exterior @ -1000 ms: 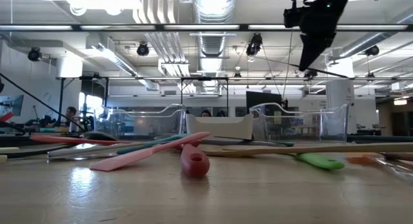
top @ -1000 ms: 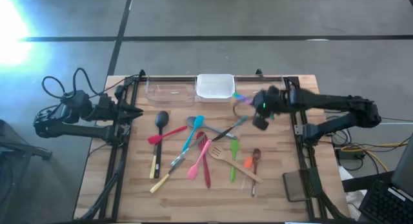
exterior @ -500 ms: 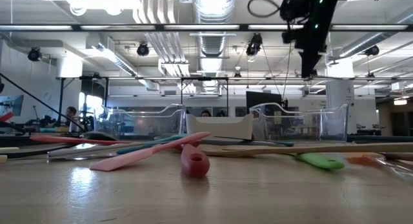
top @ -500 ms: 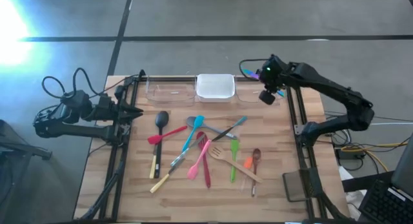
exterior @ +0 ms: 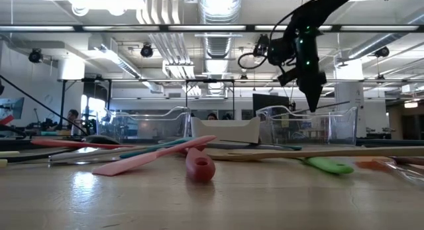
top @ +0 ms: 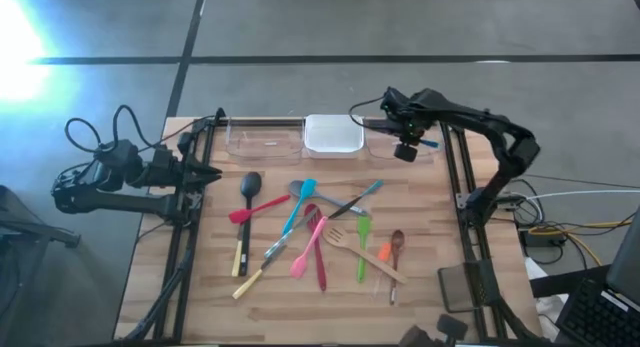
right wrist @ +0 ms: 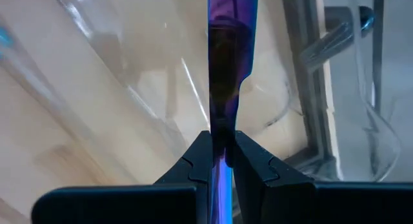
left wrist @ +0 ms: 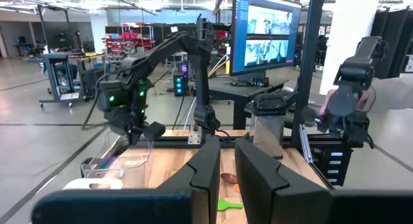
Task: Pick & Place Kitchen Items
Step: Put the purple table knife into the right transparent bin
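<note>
My right gripper point(top: 405, 149) is at the table's far right, over the right clear tray point(top: 398, 137), shut on a slim purple utensil point(right wrist: 226, 69). In the low view the gripper point(exterior: 306, 74) slants down, and the utensil's free end point(exterior: 312, 104) is near the tray's rim. Several utensils lie flat on the table: a black ladle point(top: 247, 187), a red spatula point(top: 255, 209), a teal spoon point(top: 298, 202), a pink spatula point(top: 308, 247), a green spatula point(top: 362, 242) and a wooden spoon point(top: 360, 252). My left gripper point(top: 208, 174) waits slightly open and empty at the table's left edge. My right gripper pinches the purple utensil between its two fingers, on the thin shaft point(right wrist: 224, 135), which shows edge-on. The fingers lie across the utensil, which runs on to both sides of them. They come from above, slanting down. The utensil is lifted clear above the clear tray.
A white rectangular tray point(top: 333, 134) stands at the far edge between the left clear tray point(top: 262, 139) and the right one. Dark frame rails point(top: 452, 187) run along both sides of the table. A box grater stands at the near right.
My right gripper has carried the purple utensil from above the table's right middle toward the far edge. It has then come down over the right clear tray and turned, with the utensil held roughly level. The utensils on the table have stayed put.
</note>
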Robot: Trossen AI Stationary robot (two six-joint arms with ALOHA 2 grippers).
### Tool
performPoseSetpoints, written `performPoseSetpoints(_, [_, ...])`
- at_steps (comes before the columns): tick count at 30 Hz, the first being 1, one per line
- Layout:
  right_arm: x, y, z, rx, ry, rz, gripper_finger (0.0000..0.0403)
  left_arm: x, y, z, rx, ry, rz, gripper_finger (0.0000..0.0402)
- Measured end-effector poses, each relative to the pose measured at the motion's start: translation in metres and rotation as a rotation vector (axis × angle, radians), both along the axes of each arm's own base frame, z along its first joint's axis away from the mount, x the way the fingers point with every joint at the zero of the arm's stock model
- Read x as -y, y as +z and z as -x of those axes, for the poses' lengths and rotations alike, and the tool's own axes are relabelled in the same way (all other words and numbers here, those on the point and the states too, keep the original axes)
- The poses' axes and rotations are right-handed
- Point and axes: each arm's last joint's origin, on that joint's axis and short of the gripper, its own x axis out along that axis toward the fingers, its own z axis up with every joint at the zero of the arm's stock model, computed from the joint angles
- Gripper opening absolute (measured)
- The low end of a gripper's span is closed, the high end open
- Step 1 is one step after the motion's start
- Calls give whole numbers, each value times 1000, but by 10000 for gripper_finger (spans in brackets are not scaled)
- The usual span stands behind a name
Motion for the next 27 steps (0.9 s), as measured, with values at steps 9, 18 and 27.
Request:
performPoseSetpoints(9, [25, -19, -14, -37, -9, -35, 25, 0, 0, 0, 0, 0, 0, 55])
performPoseSetpoints(18, [47, -19, -4, 112, -165, -49, 25, 0, 0, 0, 0, 0, 0, 55])
performPoseSetpoints(27, [48, -20, -3, 122, -135, -64, 25, 0, 0, 0, 0, 0, 0, 55])
